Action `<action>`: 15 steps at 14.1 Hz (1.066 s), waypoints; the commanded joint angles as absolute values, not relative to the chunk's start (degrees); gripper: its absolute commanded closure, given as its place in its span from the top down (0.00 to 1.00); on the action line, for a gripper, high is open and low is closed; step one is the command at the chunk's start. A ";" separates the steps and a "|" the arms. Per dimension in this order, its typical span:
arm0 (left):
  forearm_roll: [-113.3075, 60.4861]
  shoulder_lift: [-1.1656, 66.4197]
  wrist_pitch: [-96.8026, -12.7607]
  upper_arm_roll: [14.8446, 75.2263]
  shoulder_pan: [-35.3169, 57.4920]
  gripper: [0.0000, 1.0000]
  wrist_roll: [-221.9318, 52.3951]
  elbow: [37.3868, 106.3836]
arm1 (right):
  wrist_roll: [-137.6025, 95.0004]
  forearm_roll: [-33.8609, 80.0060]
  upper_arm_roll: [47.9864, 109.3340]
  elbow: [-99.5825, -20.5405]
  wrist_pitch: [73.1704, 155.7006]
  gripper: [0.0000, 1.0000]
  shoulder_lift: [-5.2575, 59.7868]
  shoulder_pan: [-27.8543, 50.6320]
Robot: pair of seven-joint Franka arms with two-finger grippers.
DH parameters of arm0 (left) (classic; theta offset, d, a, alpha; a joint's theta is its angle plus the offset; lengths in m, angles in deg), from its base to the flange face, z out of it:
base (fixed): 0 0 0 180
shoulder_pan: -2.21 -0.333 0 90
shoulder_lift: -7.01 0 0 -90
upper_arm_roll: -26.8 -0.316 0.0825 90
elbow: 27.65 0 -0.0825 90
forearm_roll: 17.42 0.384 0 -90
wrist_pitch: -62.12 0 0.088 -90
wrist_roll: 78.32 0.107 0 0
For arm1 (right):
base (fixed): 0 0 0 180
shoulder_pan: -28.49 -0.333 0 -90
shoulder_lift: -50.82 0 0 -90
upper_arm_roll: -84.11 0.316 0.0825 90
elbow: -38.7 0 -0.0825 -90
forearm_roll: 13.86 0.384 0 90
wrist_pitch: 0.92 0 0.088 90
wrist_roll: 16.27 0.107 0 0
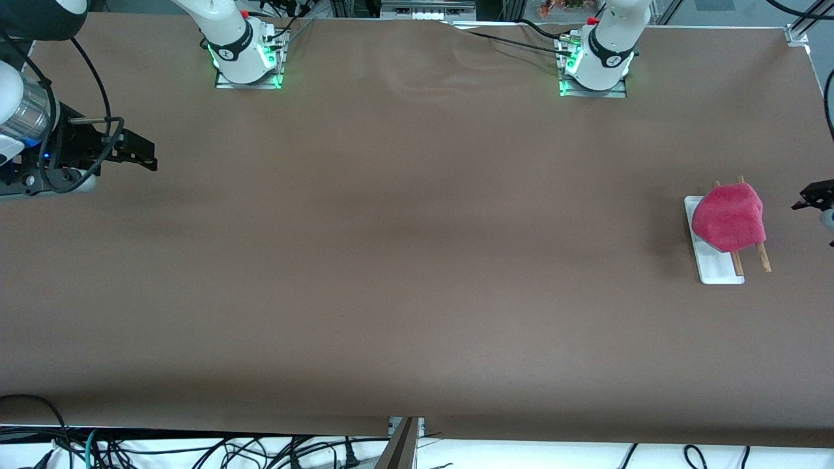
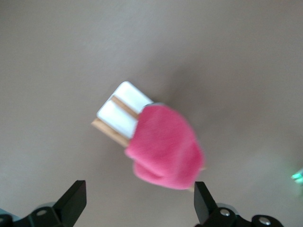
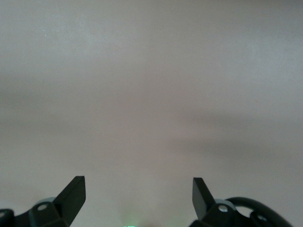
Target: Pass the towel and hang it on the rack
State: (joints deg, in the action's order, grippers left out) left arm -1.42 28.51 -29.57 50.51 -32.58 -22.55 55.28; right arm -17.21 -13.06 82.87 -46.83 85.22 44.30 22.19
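The pink-red towel (image 1: 728, 216) is draped over the two wooden rods of the rack (image 1: 717, 268), which stands on its flat white base toward the left arm's end of the table. In the left wrist view the towel (image 2: 163, 146) covers one end of the rack (image 2: 119, 113). My left gripper (image 1: 808, 197) hovers beside the rack at the table's edge, open and holding nothing, its fingertips (image 2: 75, 198) wide apart. My right gripper (image 1: 140, 153) waits at the right arm's end of the table, open, with only bare brown table between its fingers (image 3: 75, 194).
A brown cloth (image 1: 404, 247) covers the whole table. The two arm bases (image 1: 247, 55) stand along the edge farthest from the front camera. Cables (image 1: 195, 449) hang below the near edge.
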 commanded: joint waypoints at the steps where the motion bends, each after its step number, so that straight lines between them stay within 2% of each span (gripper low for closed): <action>1: -1.85 25.56 -25.17 54.38 -32.42 1.00 -32.41 56.02 | -18.03 -13.69 86.66 -47.35 85.39 1.00 44.75 26.11; 2: -3.60 24.77 -23.50 55.27 -32.33 1.00 -35.57 55.93 | -17.94 -13.69 86.66 -47.35 85.39 1.00 44.75 26.03; 4: -4.41 20.65 -23.14 53.09 -27.96 1.00 -44.69 57.59 | -17.85 -13.60 86.66 -47.35 85.13 1.00 44.84 26.03; 7: -5.19 16.95 -23.75 44.83 -16.62 1.00 -55.96 58.04 | -17.68 -13.77 86.66 -47.35 85.12 1.00 44.84 25.94; 9: -7.39 14.31 -23.84 43.07 -13.71 1.00 -60.89 58.74 | -17.50 -13.77 86.66 -47.26 85.30 1.00 44.84 25.94; 12: -15.11 10.44 -24.27 34.03 -6.16 1.00 -65.47 61.55 | -17.41 -13.68 86.66 -47.35 85.56 1.00 44.75 25.94; 15: -16.54 5.88 -32.69 31.11 -3.86 1.00 -66.80 69.09 | -17.41 -13.60 86.75 -47.17 85.56 1.00 44.84 25.85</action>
